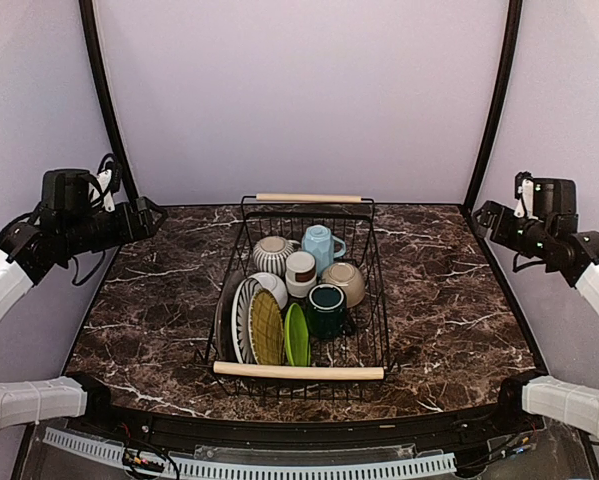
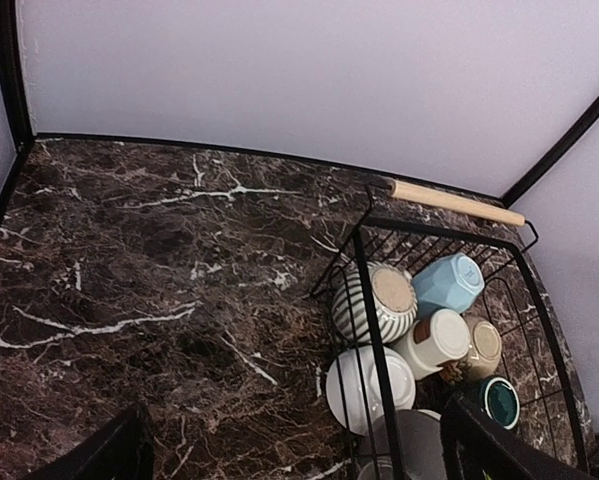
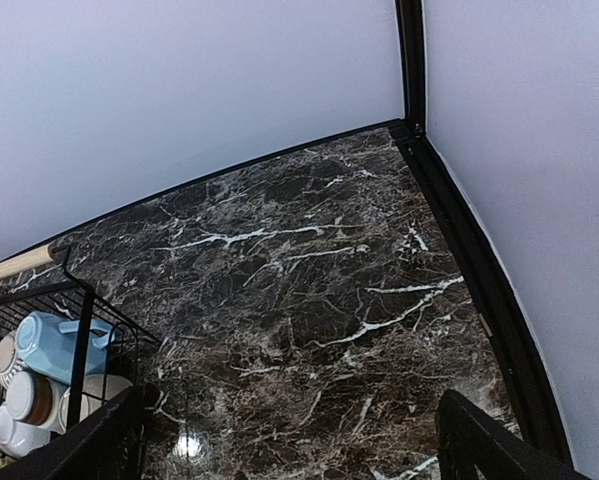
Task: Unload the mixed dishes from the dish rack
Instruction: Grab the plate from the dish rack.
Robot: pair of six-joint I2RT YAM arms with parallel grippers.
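Two arms are holding their end effectors above opposite edges of the tabletop (image 1: 449,300), well apart from the dish rack (image 1: 377,290).

The left end effector (image 1: 144,217) is standing wide open. Its fingers (image 2: 104,455) are showing at the two lower corners of the left wrist view, with nothing gripped between them. The right end effector (image 1: 486,215) is likewise standing wide open and is gripping nothing.

The dish rack is sitting at the centre of the tabletop, with one wooden handle (image 1: 309,198) at its far end and another (image 1: 299,371) at its near end. All visible dishes are sitting inside it:

- The grey-striped mug (image 1: 272,254) is occupying the far left, and the light-blue mug (image 1: 320,245) is lying just beside it on the right.
- The small white-brown cup (image 1: 301,271) is resting just in front of these two.
- The beige bowl (image 1: 345,281) is sitting on the right, with the dark-teal mug (image 1: 327,308) just in front of it.
- The white bowl (image 1: 272,287) is sitting in front of the striped mug.
- The plates are standing on edge at the near left, from left to right: dark plate (image 1: 224,320), white-patterned plate (image 1: 243,318), olive plate (image 1: 267,328), green plate (image 1: 297,336).
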